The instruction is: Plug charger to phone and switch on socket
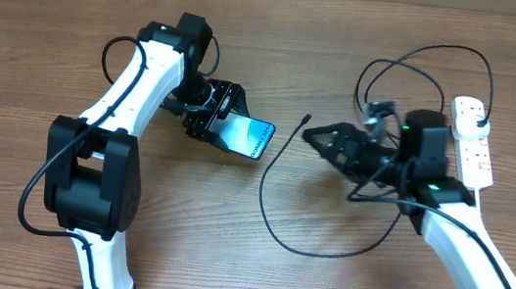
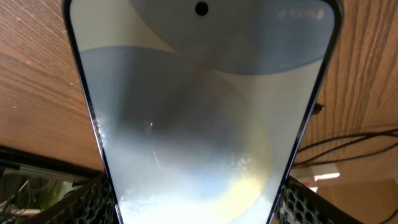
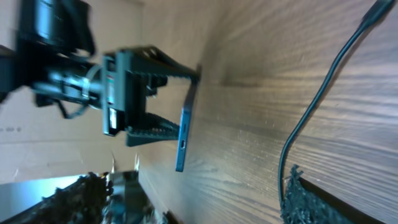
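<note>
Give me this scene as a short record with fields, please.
phone: gripped by left pincer, held tilted, screen visible
charger: lying loose on table, connector tip not in phone
right pincer: open, beside the charger's tip end
socket: at the far right; switch state cannot be told

Phone (image 2: 199, 124): near end cut by the left wrist view's bottom edge.
Left gripper fingers (image 2: 84, 202): only mesh corners show.
Charger (image 1: 278, 182): plug end in view at the socket.
Socket (image 1: 472, 141): switch positions too small to tell.
Right gripper fingers (image 3: 305, 202): cropped at the bottom edge, blurred.
</note>
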